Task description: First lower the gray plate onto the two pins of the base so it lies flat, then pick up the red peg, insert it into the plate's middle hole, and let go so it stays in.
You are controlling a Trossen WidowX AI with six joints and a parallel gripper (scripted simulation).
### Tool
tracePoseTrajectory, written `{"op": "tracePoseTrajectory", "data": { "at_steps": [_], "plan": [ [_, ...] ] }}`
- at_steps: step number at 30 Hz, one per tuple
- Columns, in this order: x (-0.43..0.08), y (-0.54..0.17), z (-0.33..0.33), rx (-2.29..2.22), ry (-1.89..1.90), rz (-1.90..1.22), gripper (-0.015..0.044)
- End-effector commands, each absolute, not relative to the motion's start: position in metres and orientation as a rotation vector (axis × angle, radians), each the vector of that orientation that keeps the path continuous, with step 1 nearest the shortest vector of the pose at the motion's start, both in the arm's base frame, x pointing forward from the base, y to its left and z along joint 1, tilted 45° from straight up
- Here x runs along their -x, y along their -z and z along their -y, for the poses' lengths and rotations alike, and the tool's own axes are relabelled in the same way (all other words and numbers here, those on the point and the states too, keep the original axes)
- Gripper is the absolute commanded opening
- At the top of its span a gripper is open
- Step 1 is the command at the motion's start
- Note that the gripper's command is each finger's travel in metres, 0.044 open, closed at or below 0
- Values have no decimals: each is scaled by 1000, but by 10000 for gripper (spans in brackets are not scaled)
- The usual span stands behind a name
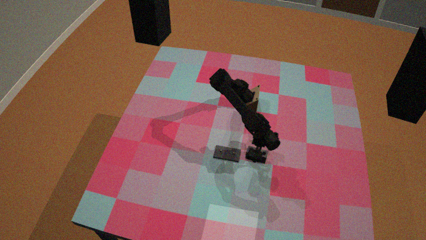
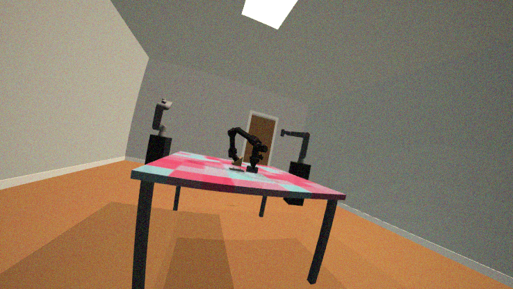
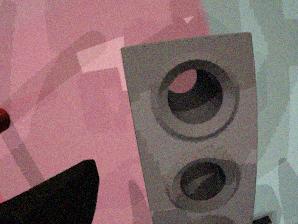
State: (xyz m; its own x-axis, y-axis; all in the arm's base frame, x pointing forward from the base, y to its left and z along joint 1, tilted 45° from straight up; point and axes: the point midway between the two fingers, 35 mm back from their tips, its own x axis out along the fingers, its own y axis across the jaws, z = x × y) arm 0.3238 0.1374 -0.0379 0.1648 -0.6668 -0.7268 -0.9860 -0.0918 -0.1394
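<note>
The patchwork-patterned tabletop [image 1: 226,179] [image 2: 215,177] carries the two-pin base [image 1: 222,152] [image 2: 236,169], off to one side of the jaws. The gripper [image 1: 258,152] [image 2: 252,168] is spread wide, holding nothing. In the wrist view, the red peg [image 3: 4,120] shows only its end at the left, beyond the dark finger; right of that finger stands the three-hole gray plate [image 3: 142,125] [image 1: 262,161]. It looks rigid and fairly light, perhaps slick; its long side faces, clear of the holes, seem the best hold.
</note>
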Motion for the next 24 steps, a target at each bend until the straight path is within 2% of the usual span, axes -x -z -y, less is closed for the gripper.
{"op": "tracePoseTrajectory", "data": {
  "at_steps": [1, 13, 24],
  "plan": [
    [-323, 44, -131, 1843, -668, -1578, 440],
    [-324, 56, -119, 1843, -667, -1578, 440],
    [-324, 56, -119, 1843, -667, -1578, 151]
  ]
}}
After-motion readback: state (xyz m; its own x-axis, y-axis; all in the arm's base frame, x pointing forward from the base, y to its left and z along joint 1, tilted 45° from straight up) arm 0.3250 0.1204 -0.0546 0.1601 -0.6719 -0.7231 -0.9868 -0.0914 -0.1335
